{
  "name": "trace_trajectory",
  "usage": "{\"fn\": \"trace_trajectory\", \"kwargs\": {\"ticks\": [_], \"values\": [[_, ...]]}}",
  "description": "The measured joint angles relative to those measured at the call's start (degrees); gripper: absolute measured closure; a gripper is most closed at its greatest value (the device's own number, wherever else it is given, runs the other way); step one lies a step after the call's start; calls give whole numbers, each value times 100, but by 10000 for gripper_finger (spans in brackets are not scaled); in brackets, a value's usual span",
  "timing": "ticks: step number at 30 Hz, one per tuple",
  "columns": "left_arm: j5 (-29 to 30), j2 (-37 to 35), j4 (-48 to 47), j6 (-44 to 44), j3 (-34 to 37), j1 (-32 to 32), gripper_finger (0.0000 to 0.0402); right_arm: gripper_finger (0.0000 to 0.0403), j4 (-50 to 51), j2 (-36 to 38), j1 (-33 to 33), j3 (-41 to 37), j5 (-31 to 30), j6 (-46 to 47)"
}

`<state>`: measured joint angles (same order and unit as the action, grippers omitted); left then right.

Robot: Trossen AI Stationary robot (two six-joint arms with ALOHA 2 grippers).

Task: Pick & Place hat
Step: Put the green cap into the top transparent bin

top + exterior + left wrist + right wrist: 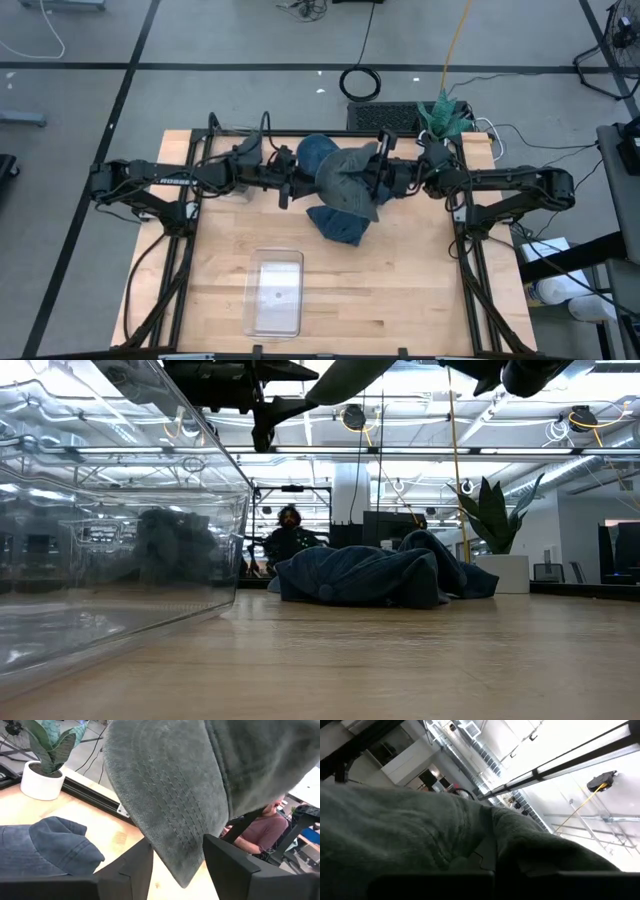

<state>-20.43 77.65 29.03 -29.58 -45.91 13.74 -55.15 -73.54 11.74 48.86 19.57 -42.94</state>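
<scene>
Mid-transfer: your right end effector [378, 178] is clamped on the grey hat [350, 180], lifted over the surface's [400, 280] far centre. The left end effector [175, 865], jaws apart, straddles its brim. Placement in the clear bin [275, 292] remains.

The hat [350, 180] I hold up is grey-green, with rows of stitching across its brim. Below it, toward the table's far edge, lie denim-blue hats [335, 222]. The table [400, 290] is pale wood grain with a black frame. Near its front edge sits a clear bin [275, 292]. My arms are dark.
</scene>
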Motion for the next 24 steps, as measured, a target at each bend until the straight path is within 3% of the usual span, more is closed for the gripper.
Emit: {"fn": "trace_trajectory", "kwargs": {"ticks": [13, 24], "values": [[1, 0, 328, -292, 0, 26, 116, 403, 196, 0, -87, 465, -3, -147], [10, 0, 928, -614, -2, 168, 106, 403, 504, -176, -98, 887, -14, -212]]}}
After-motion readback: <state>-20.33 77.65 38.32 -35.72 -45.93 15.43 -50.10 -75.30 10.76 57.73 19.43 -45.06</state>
